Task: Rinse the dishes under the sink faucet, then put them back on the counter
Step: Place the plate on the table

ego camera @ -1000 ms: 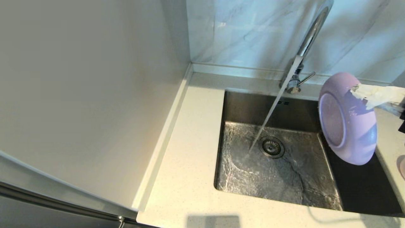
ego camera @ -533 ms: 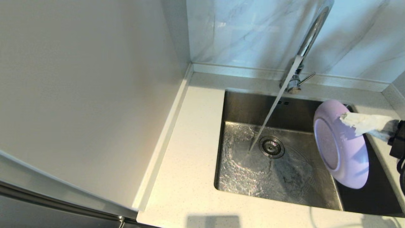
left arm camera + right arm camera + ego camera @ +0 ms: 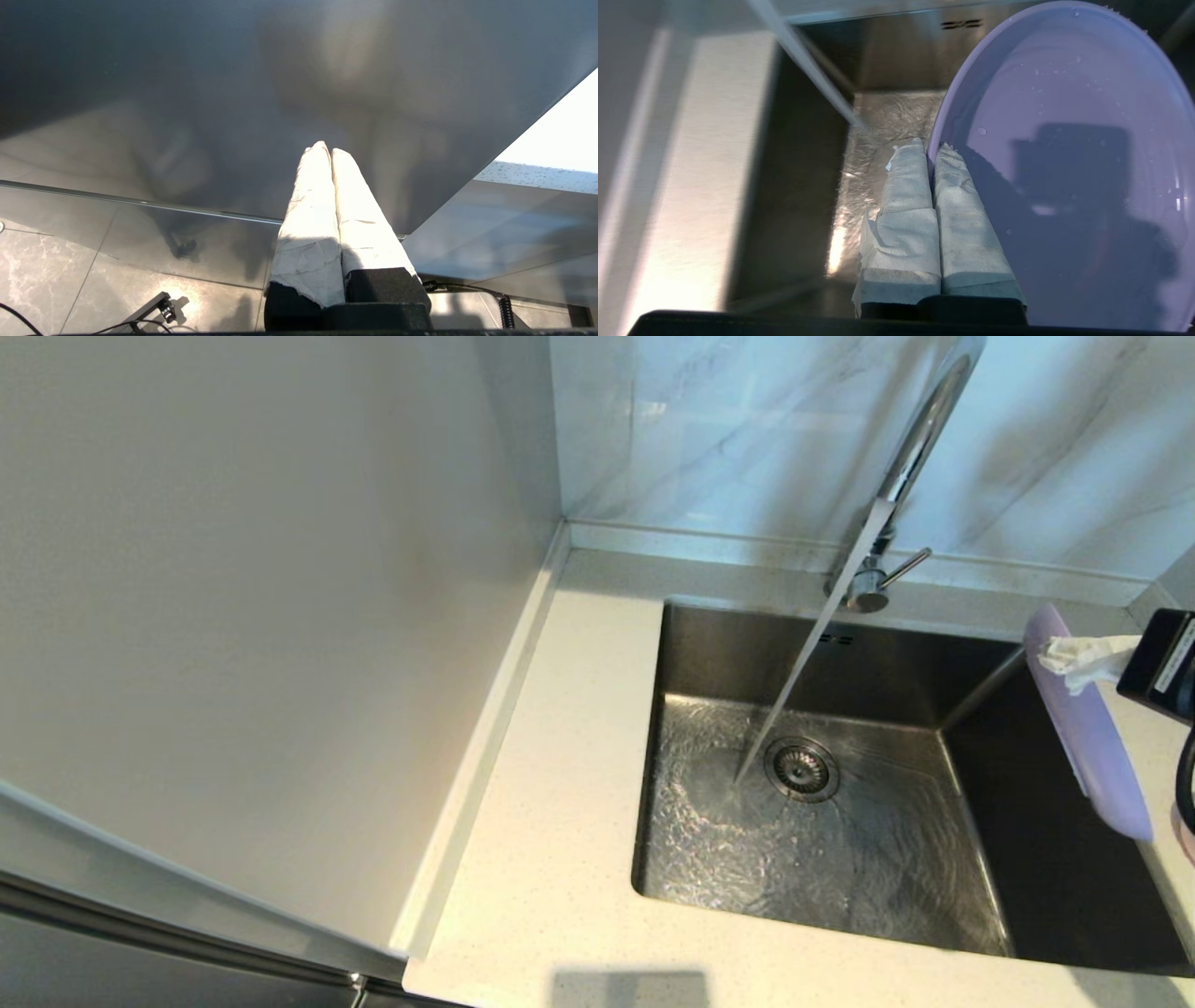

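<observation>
The lavender plate (image 3: 1088, 733) hangs nearly edge-on at the sink's right edge, partly over the counter there. My right gripper (image 3: 1064, 658), its fingers wrapped in white tape, is shut on the plate's upper rim. In the right wrist view one finger lies on each face of the plate (image 3: 1064, 140), and the right gripper (image 3: 930, 147) pinches its rim. Water runs from the chrome faucet (image 3: 920, 439) into the steel sink (image 3: 840, 887), landing beside the drain strainer (image 3: 801, 768). A pale pink sliver of the bowl (image 3: 1187, 826) shows at the far right. My left gripper (image 3: 327, 150) is shut and empty, parked low outside the head view.
The faucet's lever handle (image 3: 904, 567) points right at its base. A tall pale cabinet panel (image 3: 233, 616) walls the left side, with a strip of speckled counter (image 3: 560, 756) between it and the sink. The marble wall (image 3: 728, 429) rises behind.
The right gripper carried the plate down, then right, from over the sink's right side to its right edge. The plate turned from showing its underside to nearly edge-on. Water keeps running.
</observation>
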You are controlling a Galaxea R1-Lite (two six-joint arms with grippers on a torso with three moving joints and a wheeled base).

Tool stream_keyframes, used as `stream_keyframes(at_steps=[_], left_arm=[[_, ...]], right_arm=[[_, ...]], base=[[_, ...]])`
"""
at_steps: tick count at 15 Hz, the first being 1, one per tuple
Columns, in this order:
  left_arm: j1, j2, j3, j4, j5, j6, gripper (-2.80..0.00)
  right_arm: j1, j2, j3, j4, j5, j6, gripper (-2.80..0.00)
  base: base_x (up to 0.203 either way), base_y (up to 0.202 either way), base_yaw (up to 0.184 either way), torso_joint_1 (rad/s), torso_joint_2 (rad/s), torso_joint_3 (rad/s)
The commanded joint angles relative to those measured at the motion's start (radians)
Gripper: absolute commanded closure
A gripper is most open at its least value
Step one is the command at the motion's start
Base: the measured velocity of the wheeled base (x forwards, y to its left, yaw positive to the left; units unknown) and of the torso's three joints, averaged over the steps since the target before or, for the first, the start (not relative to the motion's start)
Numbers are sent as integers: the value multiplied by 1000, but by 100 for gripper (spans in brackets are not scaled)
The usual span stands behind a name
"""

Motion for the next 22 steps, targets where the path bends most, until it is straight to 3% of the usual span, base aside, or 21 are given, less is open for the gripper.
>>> stream_keyframes(at_steps=[1, 6, 9, 13, 19, 22], left_arm=[[0, 0, 0, 0, 0, 0, 0], [0, 0, 0, 0, 0, 0, 0], [0, 0, 0, 0, 0, 0, 0], [0, 0, 0, 0, 0, 0, 0], [0, 0, 0, 0, 0, 0, 0], [0, 0, 0, 0, 0, 0, 0]], right_arm=[[-1, 95, -57, -3, -20, -90, 0], [-11, 209, -155, -19, -15, -369, 0], [-28, 277, -192, -33, -61, -470, 0], [-54, 359, -235, -39, -130, -490, 0], [-162, 489, -352, -39, -145, -492, 0], [-190, 539, -405, -40, -194, -492, 0]], base=[[0, 0, 0, 0, 0, 0], [0, 0, 0, 0, 0, 0], [0, 0, 0, 0, 0, 0], [0, 0, 0, 0, 0, 0], [0, 0, 0, 0, 0, 0], [0, 0, 0, 0, 0, 0]])
